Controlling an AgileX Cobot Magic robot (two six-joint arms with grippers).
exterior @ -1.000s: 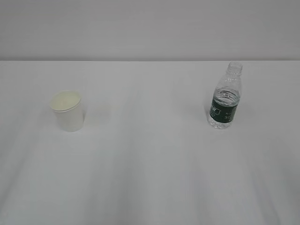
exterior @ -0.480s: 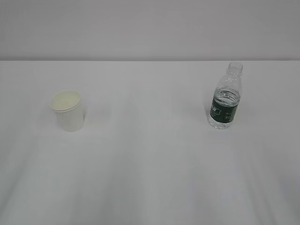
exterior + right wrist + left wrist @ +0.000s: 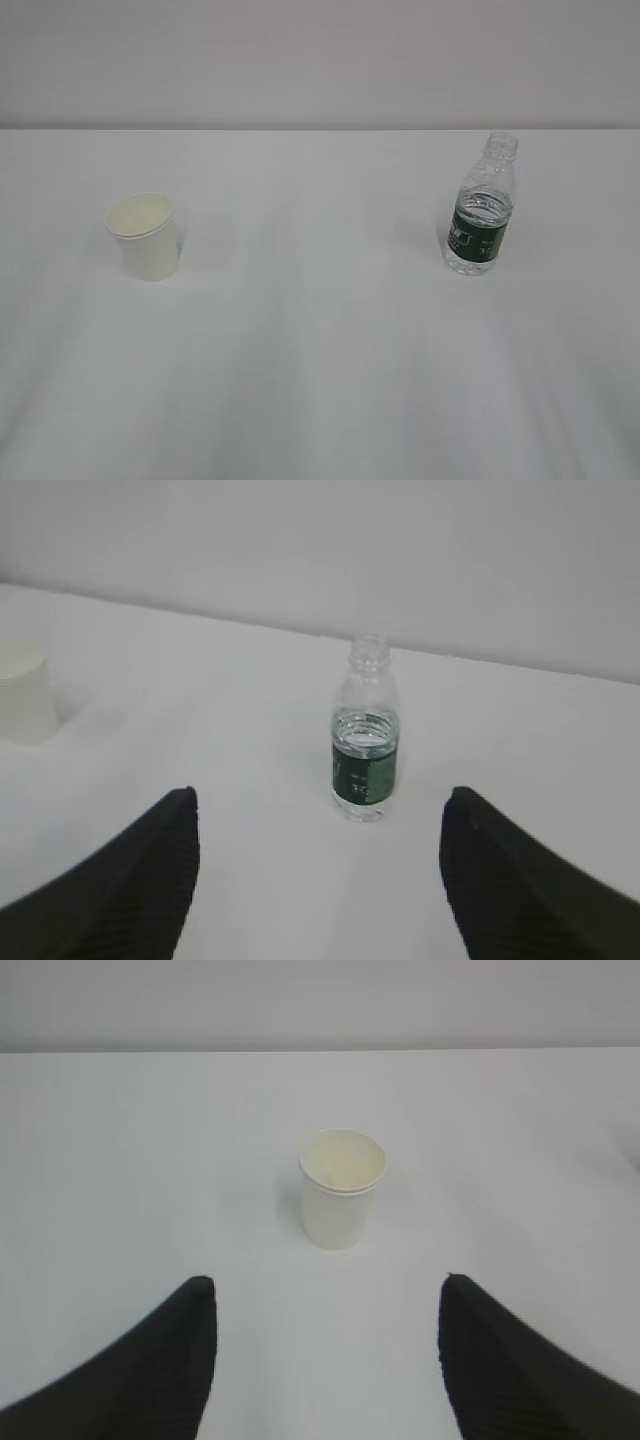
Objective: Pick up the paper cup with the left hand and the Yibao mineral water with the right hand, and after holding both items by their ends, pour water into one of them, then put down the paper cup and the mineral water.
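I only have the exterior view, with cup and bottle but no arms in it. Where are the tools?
Observer: The left tool is open, short of the paper cup, which sits centred ahead of its gap.
Operator: And the right one?
Observer: The right tool is open too, the Yibao mineral water upright ahead of it and apart.
Operator: Is the bottle capped?
Observer: No, the right wrist view shows a bare neck.

Label print on Yibao mineral water (image 3: 365,775) too small to read; paper cup (image 3: 22,694) cut by right wrist view's left edge.
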